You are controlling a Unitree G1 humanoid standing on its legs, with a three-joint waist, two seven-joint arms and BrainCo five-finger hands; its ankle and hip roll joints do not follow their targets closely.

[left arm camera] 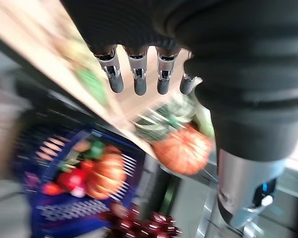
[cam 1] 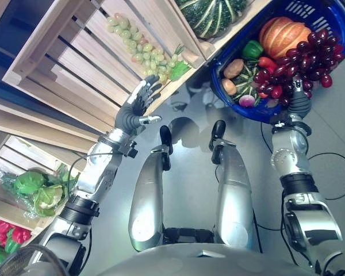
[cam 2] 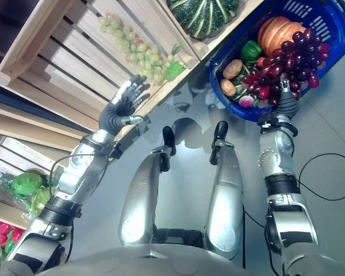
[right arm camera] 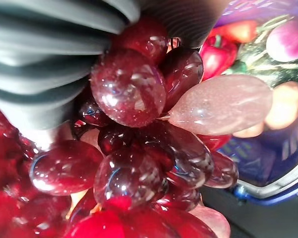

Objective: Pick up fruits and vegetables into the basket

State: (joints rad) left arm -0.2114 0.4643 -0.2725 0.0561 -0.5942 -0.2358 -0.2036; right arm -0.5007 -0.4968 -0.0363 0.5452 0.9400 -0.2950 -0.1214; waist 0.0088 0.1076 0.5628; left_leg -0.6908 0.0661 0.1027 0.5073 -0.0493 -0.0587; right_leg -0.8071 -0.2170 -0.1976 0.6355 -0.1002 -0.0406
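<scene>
A bunch of green grapes (cam 1: pixel 139 43) lies in a slatted wooden crate (cam 1: pixel 57 52). My left hand (cam 1: pixel 135 112) is open just below the bunch, at the crate's front edge, its fingers (left arm camera: pixel 139 74) straight and holding nothing. The blue basket (cam 1: pixel 340 23) at the upper right holds an orange pumpkin (cam 1: pixel 282 34), a green pepper (cam 1: pixel 253 49) and a potato (cam 1: pixel 234 68). My right hand (cam 1: pixel 299 104) reaches over the basket's near side, holding a bunch of red grapes (right arm camera: pixel 129 94).
A striped green squash (cam 1: pixel 213 14) sits in the crate beside the basket. On a lower shelf at the left lie bagged green cabbages (cam 1: pixel 34 190) and red peppers (cam 1: pixel 3 236). Another orange pumpkin (left arm camera: pixel 181 148) rests on a shelf past my left hand.
</scene>
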